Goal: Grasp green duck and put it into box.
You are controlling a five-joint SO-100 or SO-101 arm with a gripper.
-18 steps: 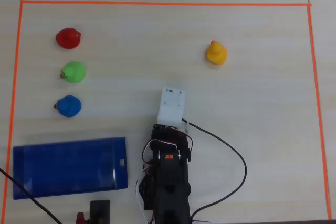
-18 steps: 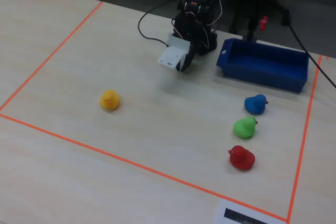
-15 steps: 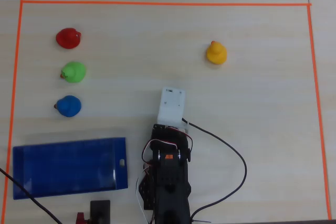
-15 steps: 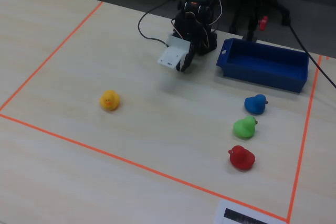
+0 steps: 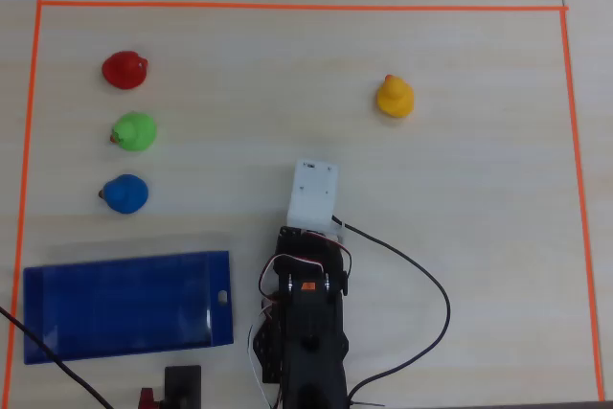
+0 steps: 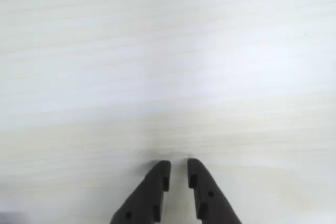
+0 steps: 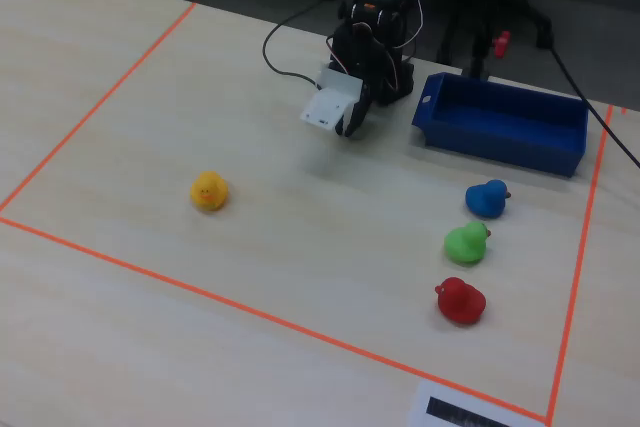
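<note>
- Orange tape outline (image 5: 297, 7) frames the pale wood-grain worktop (image 5: 460, 208); the broad middle lies bare.
- The small bright green rubber duck (image 5: 134, 131) sits near the left tape edge in the overhead view, between the red rubber duck (image 5: 124, 70) and the blue rubber duck (image 5: 125, 193), apart from each.
- The shallow dark blue rectangular box (image 5: 124, 306) lies below the blue one, beside the black arm (image 5: 305, 323).
- The yellow rubber duck (image 5: 394, 97) stands well apart, to the right.
- The black jaws (image 6: 178, 172) hold nothing, nearly closed with a narrow gap, over bare worktop.
</note>
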